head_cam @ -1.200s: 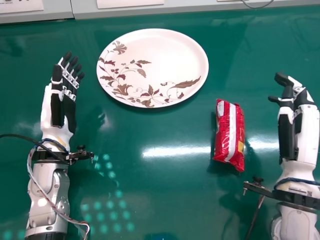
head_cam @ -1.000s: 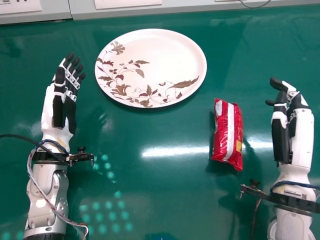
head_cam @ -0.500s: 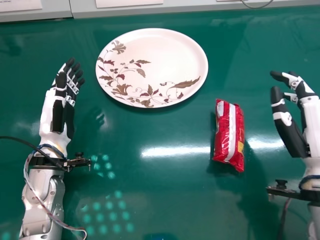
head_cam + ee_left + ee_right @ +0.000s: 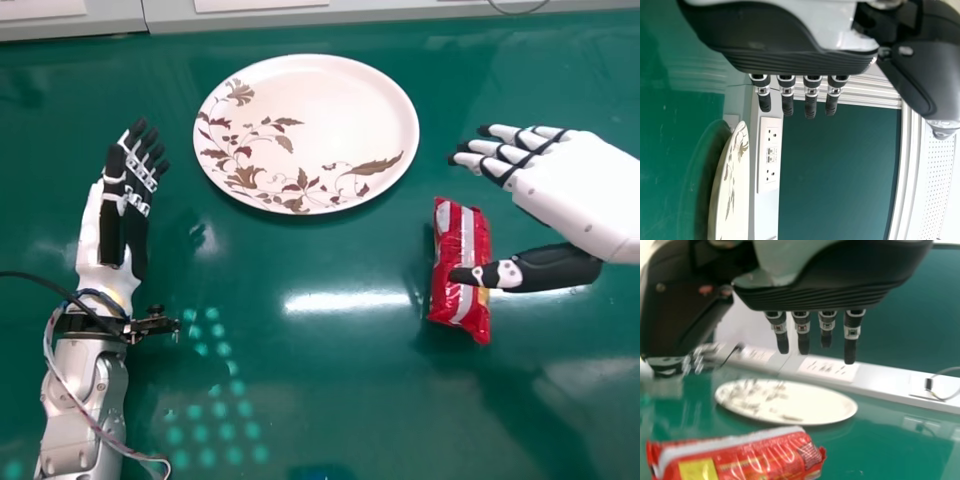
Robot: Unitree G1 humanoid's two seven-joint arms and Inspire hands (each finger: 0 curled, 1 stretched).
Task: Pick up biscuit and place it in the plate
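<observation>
- One green glossy tabletop (image 4: 300,400), with everything of the task set on or above it.
- One oval white plate (image 4: 320,110) with brown leaf and flower print, lying flat toward the far side of the tabletop, between the two hands in head view.
- Two hands in all. Right hand (image 4: 580,190) above the tabletop, fingers straight and thumb held wide away from them, nothing grasped.
- Left hand (image 4: 95,240) well apart from the biscuit packet (image 4: 467,235), left of the plate and nearer the robot; fingers straight and relaxed, nothing held.
- One red biscuit packet, striped white along its length, with a yellow patch; lying on the tabletop to the right of the plate and nearer the robot, apart from its rim. Straight fingers of the right hand beyond its far end; thumb crossing over its middle in head view, hiding part of it. Contact there impossible to tell.
- Beyond the plate, one white socket panel (image 4: 827,368) on the pale ledge (image 4: 880,385), clear of the path from packet to plate.
- One thin black cable (image 4: 40,279) leading to the left wrist.
</observation>
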